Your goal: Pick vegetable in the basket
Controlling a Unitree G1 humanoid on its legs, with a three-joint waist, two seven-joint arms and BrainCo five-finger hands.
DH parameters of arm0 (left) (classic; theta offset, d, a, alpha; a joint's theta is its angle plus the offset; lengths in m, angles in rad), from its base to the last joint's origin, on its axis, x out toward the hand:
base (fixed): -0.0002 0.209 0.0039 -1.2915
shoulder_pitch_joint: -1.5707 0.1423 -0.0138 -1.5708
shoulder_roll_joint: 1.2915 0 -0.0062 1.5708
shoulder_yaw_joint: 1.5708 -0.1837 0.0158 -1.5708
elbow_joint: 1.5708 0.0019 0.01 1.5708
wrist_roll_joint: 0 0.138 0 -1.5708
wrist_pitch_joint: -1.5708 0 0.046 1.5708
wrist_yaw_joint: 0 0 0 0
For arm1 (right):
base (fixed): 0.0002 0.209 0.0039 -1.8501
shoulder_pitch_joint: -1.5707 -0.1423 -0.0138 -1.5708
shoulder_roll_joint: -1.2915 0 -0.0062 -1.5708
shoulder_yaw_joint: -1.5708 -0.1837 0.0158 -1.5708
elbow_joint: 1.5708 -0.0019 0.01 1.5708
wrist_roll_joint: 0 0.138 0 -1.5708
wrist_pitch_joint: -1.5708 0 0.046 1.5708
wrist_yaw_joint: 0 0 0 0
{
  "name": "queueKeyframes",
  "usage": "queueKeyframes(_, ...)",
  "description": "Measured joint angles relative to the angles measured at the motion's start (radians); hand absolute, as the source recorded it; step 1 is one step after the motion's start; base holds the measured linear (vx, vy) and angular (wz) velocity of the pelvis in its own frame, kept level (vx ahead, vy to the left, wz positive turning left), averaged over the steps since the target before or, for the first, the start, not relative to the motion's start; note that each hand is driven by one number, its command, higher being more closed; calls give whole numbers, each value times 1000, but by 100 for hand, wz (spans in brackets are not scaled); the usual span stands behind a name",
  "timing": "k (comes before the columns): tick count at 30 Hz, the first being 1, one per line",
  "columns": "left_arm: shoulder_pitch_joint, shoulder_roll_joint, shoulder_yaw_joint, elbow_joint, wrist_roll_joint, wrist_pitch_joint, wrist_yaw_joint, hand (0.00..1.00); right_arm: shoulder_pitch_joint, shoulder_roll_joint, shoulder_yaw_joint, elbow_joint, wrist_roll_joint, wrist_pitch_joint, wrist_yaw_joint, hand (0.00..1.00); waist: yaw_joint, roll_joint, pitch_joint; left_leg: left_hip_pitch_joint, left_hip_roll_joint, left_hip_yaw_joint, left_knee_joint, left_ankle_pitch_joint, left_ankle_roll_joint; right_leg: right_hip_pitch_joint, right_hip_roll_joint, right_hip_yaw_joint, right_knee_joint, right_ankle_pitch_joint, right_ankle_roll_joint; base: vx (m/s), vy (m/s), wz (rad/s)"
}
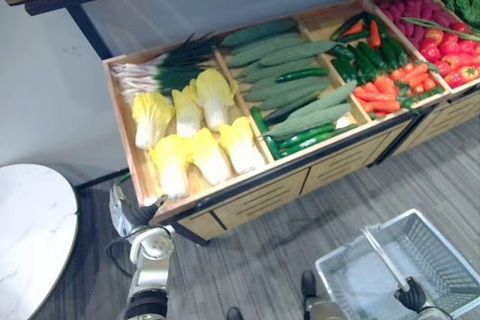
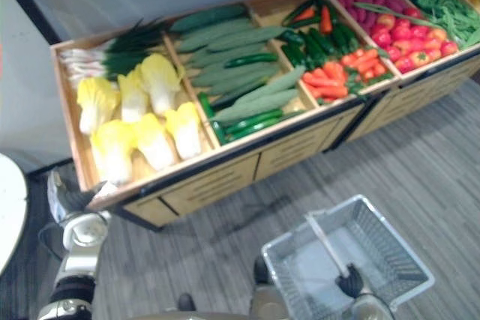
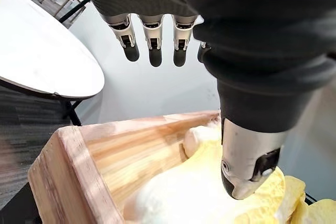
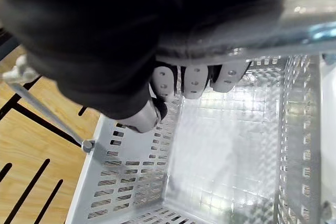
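Note:
Several pale yellow cabbages lie in the leftmost compartment of a wooden stall. My left hand hovers at that compartment's front left corner, open. In the left wrist view its fingers are straight and its thumb hangs just above a cabbage, touching nothing. A silver perforated basket hangs low at the right, nothing inside it. My right hand is shut on the basket handle; the right wrist view shows its fingers curled round the bar.
Beside the cabbages lie green onions, then long cucumbers, carrots, and red peppers further right. A round white table stands at the left. Grey plank floor runs in front of the stall.

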Motion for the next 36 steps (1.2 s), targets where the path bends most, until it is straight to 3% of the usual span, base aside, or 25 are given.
queueKeyframes(6,-15,19,-30,35,61,8,21,0,-13,-6,27,1,0,0,-3,100,-1,0,0,5,0,15,-9,1,1,-7,0,11,1,3,4,32,-4,-6)
queueKeyframes(36,-155,42,-60,136,59,42,32,0,-96,-18,92,13,7,-12,-33,100,-19,11,72,-30,13,71,-9,-1,-3,-89,15,58,38,0,0,1,-15,-5)
